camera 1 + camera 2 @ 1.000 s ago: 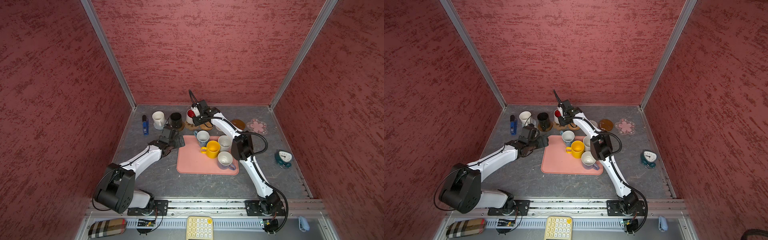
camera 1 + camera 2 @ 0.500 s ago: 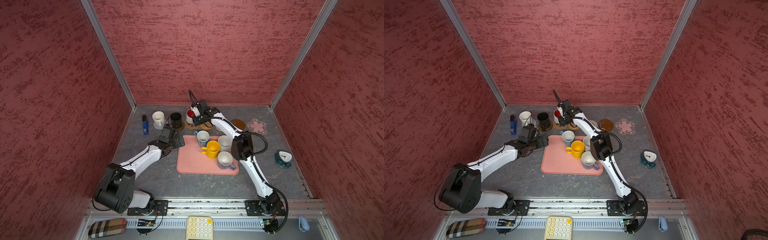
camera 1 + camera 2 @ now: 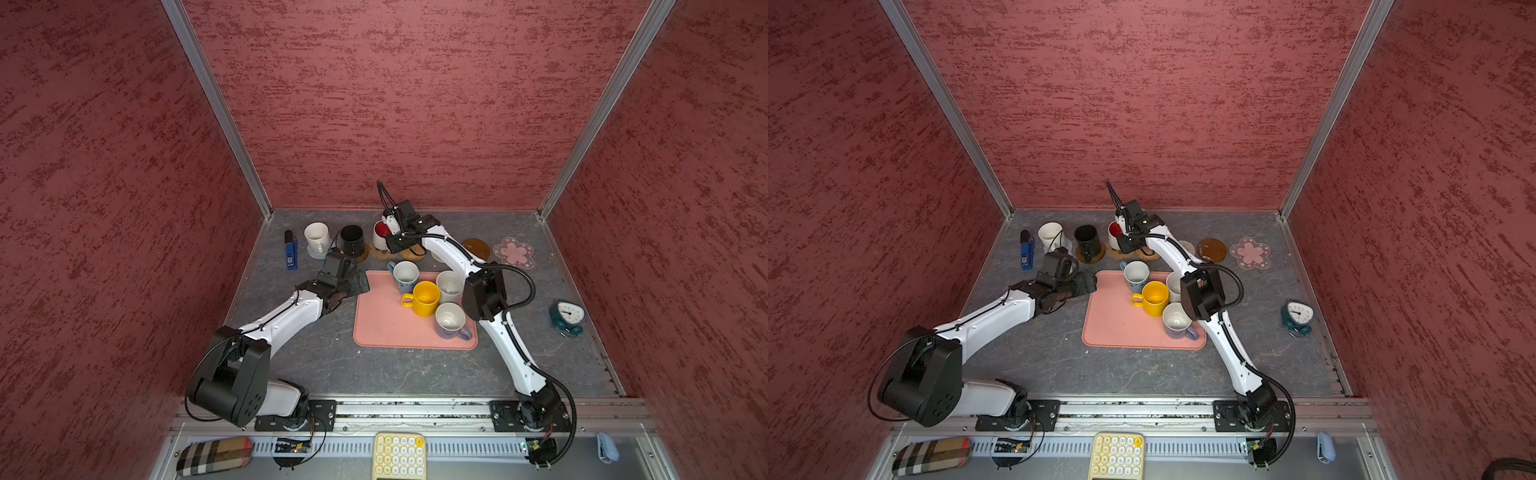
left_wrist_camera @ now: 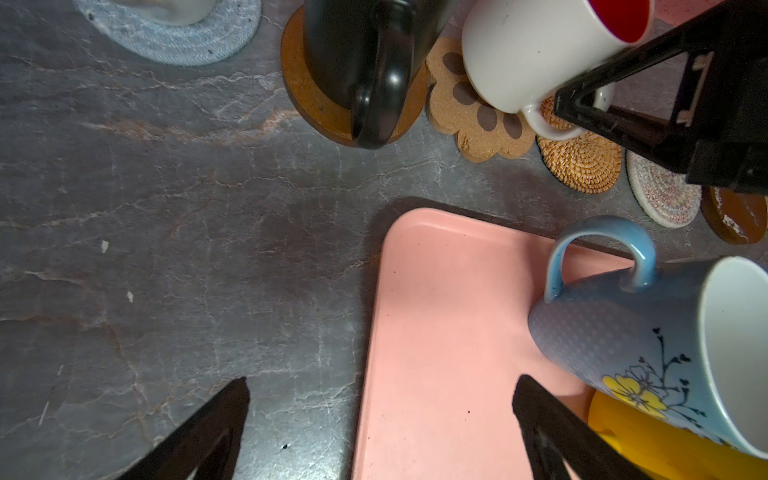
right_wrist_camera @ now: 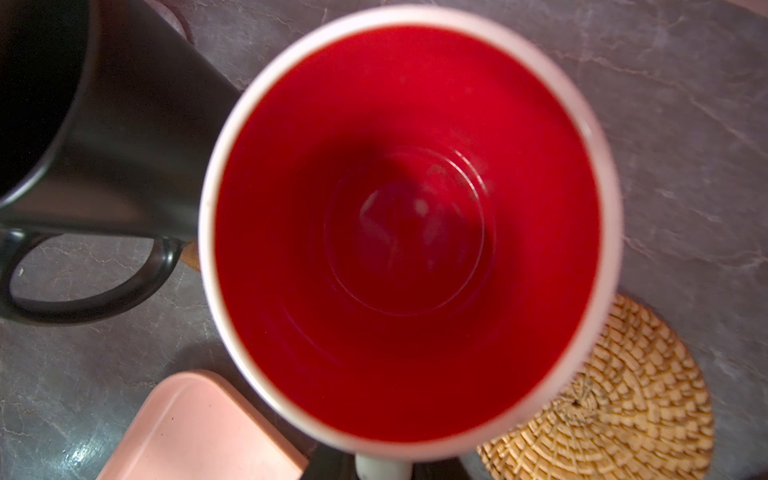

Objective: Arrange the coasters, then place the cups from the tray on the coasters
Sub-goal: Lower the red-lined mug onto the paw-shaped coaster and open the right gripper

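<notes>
Pinching the red-lined mug [image 4: 528, 54] by its handle, the right fingers [image 4: 648, 139] have it at the paw coaster [image 4: 469, 120], beside the black mug [image 4: 357, 41]. Spread, the left fingers [image 4: 224, 411] hang over a corner of the tray [image 4: 436, 311], near the blue mug [image 4: 623, 332].

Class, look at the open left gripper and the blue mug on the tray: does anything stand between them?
Nothing visible does. Only bare tray lies between the left gripper and the blue mug. The yellow mug sits close beside the blue one, off that line.

beige woven coaster [image 3: 1188, 248] half behind right arm [image 3: 1166, 248]
</notes>
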`<state>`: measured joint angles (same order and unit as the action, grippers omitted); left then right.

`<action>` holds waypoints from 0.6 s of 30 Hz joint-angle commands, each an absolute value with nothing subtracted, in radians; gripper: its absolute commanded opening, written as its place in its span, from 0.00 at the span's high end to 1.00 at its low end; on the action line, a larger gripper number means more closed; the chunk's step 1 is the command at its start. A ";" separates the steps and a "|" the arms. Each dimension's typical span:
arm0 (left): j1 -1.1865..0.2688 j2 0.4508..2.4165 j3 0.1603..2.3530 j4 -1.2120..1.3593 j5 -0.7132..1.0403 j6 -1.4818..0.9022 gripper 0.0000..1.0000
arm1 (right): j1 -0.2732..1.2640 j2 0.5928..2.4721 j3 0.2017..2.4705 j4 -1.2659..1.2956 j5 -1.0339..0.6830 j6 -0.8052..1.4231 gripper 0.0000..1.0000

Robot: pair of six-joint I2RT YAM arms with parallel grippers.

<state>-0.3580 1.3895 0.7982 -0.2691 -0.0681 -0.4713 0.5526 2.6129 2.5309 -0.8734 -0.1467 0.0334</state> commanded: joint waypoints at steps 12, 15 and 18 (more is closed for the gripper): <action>-0.350 1.396 0.784 -0.258 -0.062 -0.482 0.00 | 0.553 2.612 2.563 -0.850 -0.146 -0.006 1.00; -0.350 1.395 0.784 -0.258 -0.060 -0.483 0.01 | 0.554 2.611 2.561 -0.849 -0.146 -0.005 0.92; -0.350 1.396 0.781 -0.257 -0.060 -0.484 0.01 | 0.553 2.612 2.556 -0.844 -0.146 -0.003 0.86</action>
